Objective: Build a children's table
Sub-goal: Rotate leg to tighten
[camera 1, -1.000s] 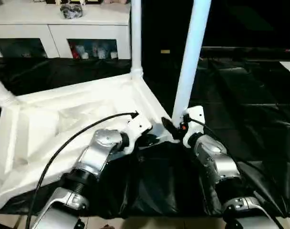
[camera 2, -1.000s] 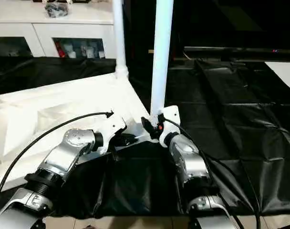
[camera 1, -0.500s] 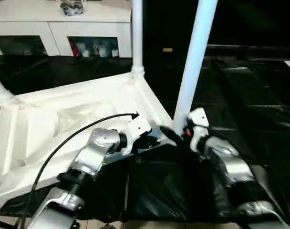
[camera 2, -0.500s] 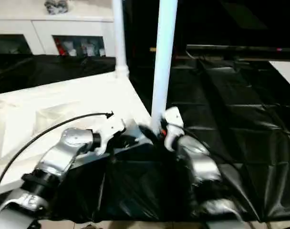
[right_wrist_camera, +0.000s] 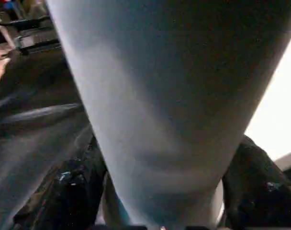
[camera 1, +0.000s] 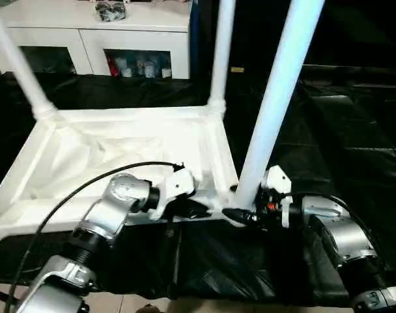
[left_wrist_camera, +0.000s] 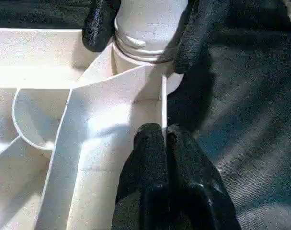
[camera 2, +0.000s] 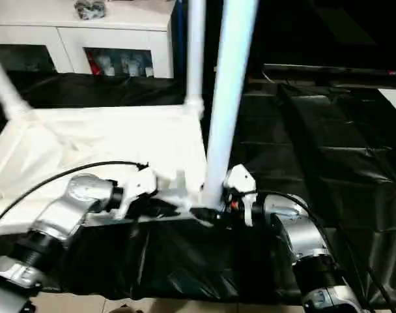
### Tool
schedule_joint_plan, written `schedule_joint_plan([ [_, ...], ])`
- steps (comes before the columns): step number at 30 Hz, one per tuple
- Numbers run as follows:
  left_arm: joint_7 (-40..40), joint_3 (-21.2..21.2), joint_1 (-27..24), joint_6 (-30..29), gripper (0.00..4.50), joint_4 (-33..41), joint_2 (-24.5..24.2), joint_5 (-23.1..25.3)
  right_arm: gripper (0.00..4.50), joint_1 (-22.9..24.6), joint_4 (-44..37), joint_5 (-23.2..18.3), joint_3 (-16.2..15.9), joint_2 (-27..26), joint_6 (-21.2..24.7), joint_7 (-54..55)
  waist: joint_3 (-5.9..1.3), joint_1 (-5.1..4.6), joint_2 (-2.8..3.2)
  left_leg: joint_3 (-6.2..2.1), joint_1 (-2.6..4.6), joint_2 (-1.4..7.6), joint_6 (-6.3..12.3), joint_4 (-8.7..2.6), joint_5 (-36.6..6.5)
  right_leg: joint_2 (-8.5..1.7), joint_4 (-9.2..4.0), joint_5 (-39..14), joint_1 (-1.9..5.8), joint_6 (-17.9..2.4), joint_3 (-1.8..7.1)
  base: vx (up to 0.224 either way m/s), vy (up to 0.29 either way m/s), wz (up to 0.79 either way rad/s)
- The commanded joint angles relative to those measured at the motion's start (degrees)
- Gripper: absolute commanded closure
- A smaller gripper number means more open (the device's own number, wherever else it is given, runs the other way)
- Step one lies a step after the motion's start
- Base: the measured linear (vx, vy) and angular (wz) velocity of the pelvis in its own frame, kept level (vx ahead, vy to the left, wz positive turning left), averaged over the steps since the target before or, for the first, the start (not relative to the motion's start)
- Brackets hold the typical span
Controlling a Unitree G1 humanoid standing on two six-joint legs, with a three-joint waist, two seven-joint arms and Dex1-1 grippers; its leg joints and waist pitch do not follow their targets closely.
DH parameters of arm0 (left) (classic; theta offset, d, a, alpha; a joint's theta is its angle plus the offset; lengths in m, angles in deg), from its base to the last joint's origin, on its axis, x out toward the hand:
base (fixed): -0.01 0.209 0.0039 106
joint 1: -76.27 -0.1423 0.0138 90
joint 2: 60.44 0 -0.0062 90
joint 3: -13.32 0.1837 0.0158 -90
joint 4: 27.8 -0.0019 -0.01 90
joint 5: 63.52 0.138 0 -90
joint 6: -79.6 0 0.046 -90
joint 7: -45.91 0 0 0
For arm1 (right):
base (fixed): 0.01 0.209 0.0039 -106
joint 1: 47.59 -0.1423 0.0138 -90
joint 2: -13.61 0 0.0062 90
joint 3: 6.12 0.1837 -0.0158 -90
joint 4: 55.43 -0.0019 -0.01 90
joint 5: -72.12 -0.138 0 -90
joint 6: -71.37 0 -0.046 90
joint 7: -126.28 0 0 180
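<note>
Your right gripper (left_wrist_camera: pixel 145 33) is clamped around the base of the near leg (camera 1: pixel 276 104), one black finger on each side, where it enters the corner socket; the fingertips (right_wrist_camera: pixel 64 191) are partly hidden behind the tube. Your left gripper (left_wrist_camera: pixel 163 143) has its fingers pressed together on the thin rim of the table top (camera 1: pixel 120 150) just beside that corner. The top lies underside up at centre left on the black-draped surface (camera 1: pixel 341 143). All three visible legs are cut off by the upper edge.
</note>
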Motion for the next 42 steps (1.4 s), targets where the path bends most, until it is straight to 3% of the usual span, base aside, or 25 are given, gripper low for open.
schedule_joint_plan([
  [1,0.60,0.00,2.60,1.03,4.50,-0.44,0.42,-0.43,1.66,1.17,-1.32,-0.04,-5.20,-1.20,1.03,-4.22,-3.19,0.12,-0.40,-0.20,0.41,1.73,2.68,-3.63,-15.68,-3.27,-4.40,-17.20,2.60,-10.77,2.84,0.000,0.000,0.00],
  [9,-0.33,0.16,3.16,2.10,4.50,-1.96,0.02,-0.68,1.86,1.90,-2.30,-0.17,-5.81,-1.06,1.09,-5.15,-3.31,0.21,-0.43,-0.19,0.25,1.66,2.67,-3.56,-14.80,-3.29,-4.22,-15.95,2.81,-10.86,2.80,0.000,0.000,0.00],
  [12,3.00,-0.49,3.29,1.46,4.50,-2.41,1.39,-0.13,1.86,2.19,-1.29,-0.03,-4.58,-3.00,0.75,-1.63,-3.33,0.19,-0.39,-0.15,0.26,1.68,2.69,-3.51,-14.59,-3.27,-4.19,-15.01,2.80,-11.24,2.81,0.000,0.000,0.00],
  [14,6.95,-1.15,3.76,0.74,4.50,-3.20,2.90,0.55,1.86,1.27,1.42,1.00,-2.82,-5.41,0.41,4.49,-3.16,0.07,-0.38,-0.19,0.30,1.58,2.30,-3.62,-15.61,-3.35,-4.40,-16.98,2.69,-10.94,2.78,0.000,0.000,0.00],
  [16,11.70,-1.76,4.15,-0.47,4.50,-3.57,4.91,1.15,1.86,-0.64,5.33,2.22,-0.21,-8.81,0.70,14.04,-2.71,-0.38,-0.40,-0.48,0.89,1.31,0.53,-3.83,-19.70,-3.64,-5.48,-27.19,2.22,-8.20,2.57,0.000,0.000,0.00],
  [18,13.99,-1.90,4.18,-1.27,4.50,-3.37,6.02,1.61,1.86,-1.58,7.13,2.44,1.01,-10.46,1.30,18.31,-2.53,-0.88,-0.48,-0.81,0.97,1.19,-0.33,-3.92,-21.28,-3.73,-6.05,-32.01,2.17,-6.24,2.26,-0.029,0.001,-0.03],
  [21,18.45,-2.01,4.26,-2.47,4.50,-3.10,8.28,2.82,1.86,-3.01,9.73,2.67,2.76,-13.51,1.82,25.09,-2.47,-1.47,-0.40,-1.02,0.99,1.13,-0.44,-4.02,-22.64,-3.68,-6.63,-34.10,2.03,-4.66,2.05,-0.019,0.001,-0.02],
  [24,22.41,-2.24,4.20,-4.12,4.50,-2.42,10.69,3.63,1.86,-4.13,11.55,3.70,3.78,-16.38,1.53,31.48,-2.61,-1.98,-0.25,-1.18,0.83,1.20,-0.37,-4.24,-22.85,-3.56,-6.57,-31.54,2.19,-5.04,1.89,0.000,0.000,0.00],
  [27,27.48,-2.22,3.58,-6.33,4.50,-0.58,13.73,4.60,1.86,-7.20,16.76,4.25,6.85,-20.70,2.57,42.14,-2.61,-2.25,-0.17,-1.18,0.83,1.28,-0.63,-4.45,-23.12,-3.44,-6.39,-29.34,2.08,-5.83,1.96,0.000,0.000,0.00],
  [30,27.75,-1.56,2.76,-6.25,4.50,0.90,14.36,4.71,1.86,-7.51,17.58,5.33,6.26,-21.31,-0.40,43.01,-2.73,-2.39,-0.24,-1.01,0.99,1.22,-0.31,-4.29,-23.34,-3.51,-6.43,-27.78,1.96,-6.37,2.13,0.000,0.000,0.00],
  [31,26.85,-0.74,2.14,-5.70,4.50,1.74,14.14,4.88,1.30,-7.46,17.61,5.13,6.30,-21.44,-0.92,42.15,-2.82,-2.35,-0.27,-0.91,0.85,1.27,0.06,-4.28,-22.74,-3.53,-6.26,-26.09,2.02,-6.78,2.31,0.000,0.000,0.00],
  [32,26.85,-0.74,2.14,-5.70,4.50,1.74,14.14,4.88,1.16,-7.46,17.61,5.13,6.30,-21.44,-0.92,42.15,-2.90,-2.35,-0.42,-0.87,0.76,1.27,0.29,-4.28,-22.11,-3.49,-6.14,-24.93,2.12,-7.07,2.39,0.000,0.000,0.00],
  [34,24.95,0.33,1.33,-4.37,4.50,2.45,13.29,5.08,0.97,-6.81,16.30,3.74,6.73,-20.94,0.21,39.75,-3.03,-2.25,-0.37,-0.57,0.51,1.29,1.25,-4.18,-19.38,-3.29,-5.49,-20.01,2.35,-8.57,2.65,0.000,0.000,0.00],
  [42,22.80,1.57,0.19,-3.55,4.50,3.74,11.00,5.57,0.48,-2.51,9.26,4.96,3.83,-13.31,-2.14,30.64,-3.33,-1.28,-0.53,-0.20,0.32,1.40,2.62,-3.80,-14.40,-3.14,-4.60,-13.02,2.84,-10.29,2.83,0.000,0.000,0.00],
])
